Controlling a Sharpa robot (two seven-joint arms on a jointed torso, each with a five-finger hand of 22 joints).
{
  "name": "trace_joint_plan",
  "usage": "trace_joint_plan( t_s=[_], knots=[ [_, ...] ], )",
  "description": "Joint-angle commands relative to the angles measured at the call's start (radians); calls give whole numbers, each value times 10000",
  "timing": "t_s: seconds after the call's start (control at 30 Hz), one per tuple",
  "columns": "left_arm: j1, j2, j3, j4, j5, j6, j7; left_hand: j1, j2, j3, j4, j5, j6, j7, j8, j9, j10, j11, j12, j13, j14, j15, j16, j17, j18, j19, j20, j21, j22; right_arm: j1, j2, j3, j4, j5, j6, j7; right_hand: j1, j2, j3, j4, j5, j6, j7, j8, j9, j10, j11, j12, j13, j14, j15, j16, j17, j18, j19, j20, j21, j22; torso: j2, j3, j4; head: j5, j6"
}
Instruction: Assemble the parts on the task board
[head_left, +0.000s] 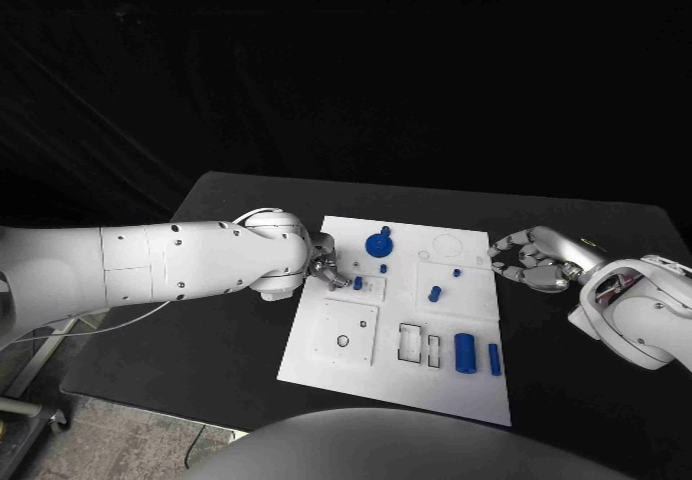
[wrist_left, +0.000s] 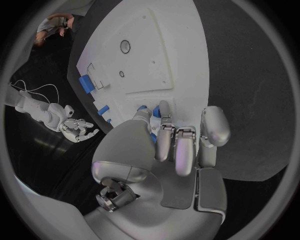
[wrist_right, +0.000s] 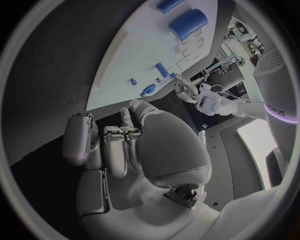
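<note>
1. Lying in the middle of our black table (head_left: 216, 340), the white rectangular task board (head_left: 346, 375) carries small blue plastic parts: a round disc (head_left: 379, 244) at its far end, a thick cylinder (head_left: 464, 352) and a slim bar (head_left: 493, 359) near its front right.
2. Our left silver hand (head_left: 320, 266) hovers at the board's left edge, fingertips by a small blue peg (head_left: 358, 283); we cannot tell whether it grips anything.
3. Our right silver hand (head_left: 528, 258) sits just off the board's right edge, fingers curled, holding nothing.

The black table (head_left: 231, 350) carries the white task board (head_left: 346, 370), which lies flat near its middle, long side running near to far. Dark bare tabletop surrounds the board on the left, right and far sides.
</note>
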Motion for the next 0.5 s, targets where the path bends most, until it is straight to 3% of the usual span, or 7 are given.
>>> trace_joint_plan(
  t_s=[0.03, 0.23, 0.37, 0.5],
  knots=[
    [-8, 30, 3, 6, -42, -172, 84, 99, -30, 144, 5, 304, -44, 69, -134, -51, -81, 9, -59, 1058, 468, -12, -63, 1932, -123, -94, 7, -47, 1454, 0, 4, 1, 14, -31, 139, -28, 14, -18, 43, 1, 26, 55, -2, 26, -11, 1066, 76, -52, 2615, 1024, 39, -18, 2603, -10, 42, -5, -54, 1636, -4, 2, -3, 11, -2],
    [-13, 34, 2, 10, -42, -341, 154, 160, -4, 538, 9, 874, -4, 78, -283, -85, -103, 14, -75, 1059, 460, 1, -65, 1927, -118, -106, 18, -59, 1453, 0, -1, 1, 14, -31, 176, -37, 18, -16, 50, -3, 35, 57, -1, 27, -12, 1066, 77, -52, 2615, 1026, 40, -14, 2606, -10, 40, -5, -58, 1635, -2, 4, -1, 9, -2],
    [-17, 41, 0, 2, -34, -310, 163, 180, 19, 845, 5, 1085, 18, 80, -342, -77, -126, 17, -92, 1050, 447, 3, -70, 1914, -115, -120, 23, -75, 1449, -1, -6, 1, 16, -28, 218, -53, 28, -7, 67, -12, 50, 63, -1, 30, -12, 1066, 78, -52, 2615, 1026, 41, -13, 2606, -10, 40, -4, -58, 1635, -1, 2, -2, 8, -2],
    [-30, 55, -1, -13, 0, -255, 174, 615, -249, 1490, -68, 1555, 43, 56, -359, 3, -154, 11, -120, 1043, 443, -39, -71, 1913, -112, -133, 9, -82, 1447, -2, -7, 1, 11, -24, 259, -76, 41, 2, 88, -25, 63, 82, -5, 40, -10, 1066, 77, -52, 2615, 1022, 43, -23, 2600, -7, 34, -3, -72, 1631, -3, 2, -2, 7, -2]
  ],
)
